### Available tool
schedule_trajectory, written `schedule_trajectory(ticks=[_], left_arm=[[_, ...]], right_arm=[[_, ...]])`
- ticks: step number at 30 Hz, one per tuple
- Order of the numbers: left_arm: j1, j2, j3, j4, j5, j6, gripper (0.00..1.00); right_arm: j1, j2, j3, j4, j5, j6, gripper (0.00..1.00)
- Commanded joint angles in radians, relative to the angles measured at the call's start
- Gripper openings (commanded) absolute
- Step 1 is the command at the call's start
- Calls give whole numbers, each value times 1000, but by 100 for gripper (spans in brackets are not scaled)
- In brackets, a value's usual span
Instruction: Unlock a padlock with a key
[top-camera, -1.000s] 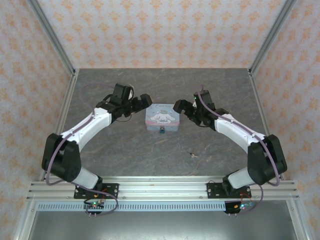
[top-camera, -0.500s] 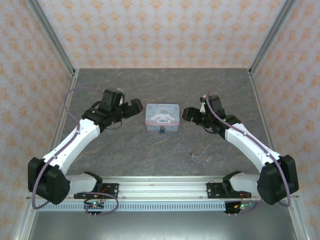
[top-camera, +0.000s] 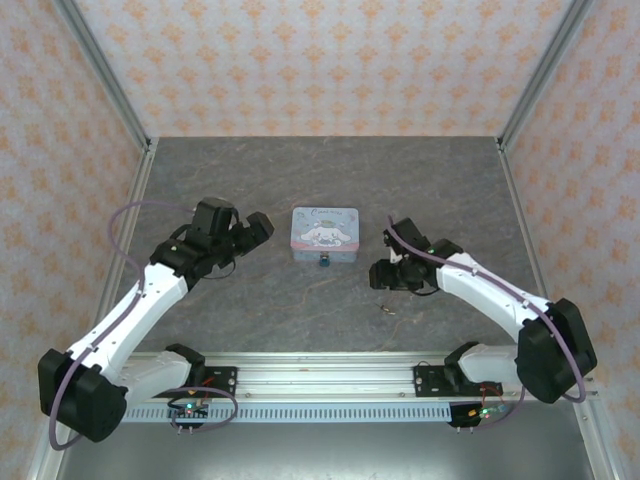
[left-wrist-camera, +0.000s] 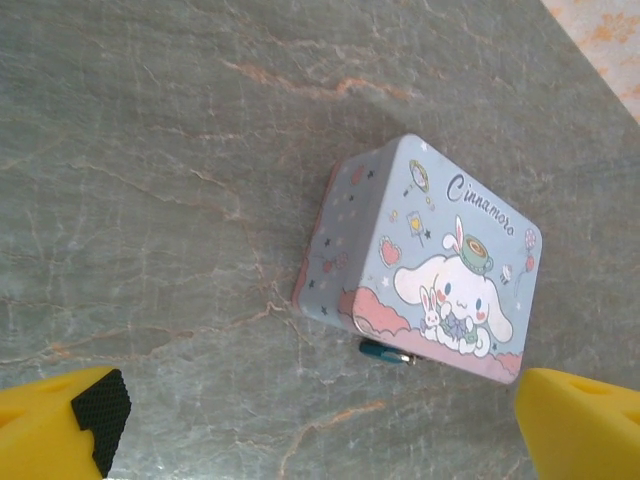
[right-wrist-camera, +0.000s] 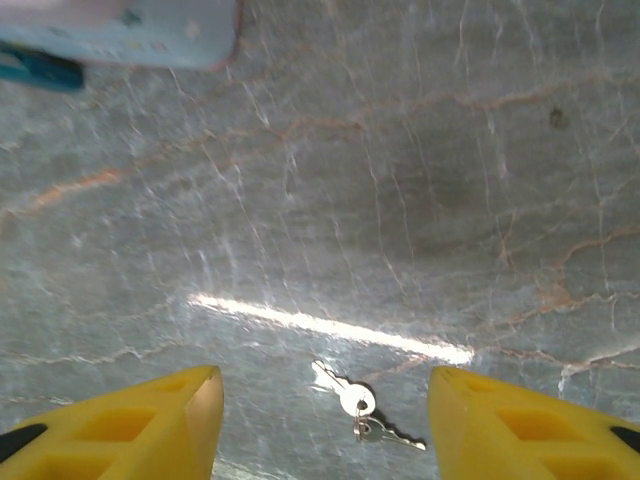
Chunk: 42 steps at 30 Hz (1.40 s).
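Grey table (top-camera: 250, 300) with a pastel tin (top-camera: 325, 232) near the middle. Left gripper (top-camera: 258, 228) beside the tin, right gripper (top-camera: 383, 275) nearer the front edge, the left spread wide, the right half open, both holding nothing. Padlock (left-wrist-camera: 385, 352) touching the tin's near side; key (right-wrist-camera: 357, 402) flat, near the right gripper.

The top external camera looked down from above and behind the arm bases, taking in the whole table (top-camera: 300, 300) to its far edge. The left wrist camera faced down at the tin (left-wrist-camera: 440, 270) from nearby; the right wrist camera sat closer to the table, over the key (right-wrist-camera: 357, 399). All three shared the tin's near side and the padlock (left-wrist-camera: 385, 352).
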<state>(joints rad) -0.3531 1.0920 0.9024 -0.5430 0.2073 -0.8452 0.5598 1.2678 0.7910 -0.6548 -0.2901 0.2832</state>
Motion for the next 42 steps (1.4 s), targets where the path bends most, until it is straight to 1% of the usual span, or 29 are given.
schedule_trajectory(ticks=[1, 6, 12, 26, 33, 42], left_arm=[[-28, 56, 62, -54, 40, -1, 100], [-101, 106, 75, 3, 58, -1, 100], [-139, 151, 89, 45, 80, -9, 100], [-148, 188, 88, 78, 93, -24, 100], [-147, 192, 83, 81, 94, -23, 100], [-147, 196, 78, 87, 99, -29, 100]], right_arm=[[28, 29, -35, -3, 36, 7, 54], [66, 76, -52, 25, 44, 24, 52], [79, 113, -64, 27, 63, 18, 49], [132, 192, -61, 18, 95, 14, 43], [136, 188, -65, 14, 85, 29, 42], [180, 184, -91, 20, 86, 87, 41]])
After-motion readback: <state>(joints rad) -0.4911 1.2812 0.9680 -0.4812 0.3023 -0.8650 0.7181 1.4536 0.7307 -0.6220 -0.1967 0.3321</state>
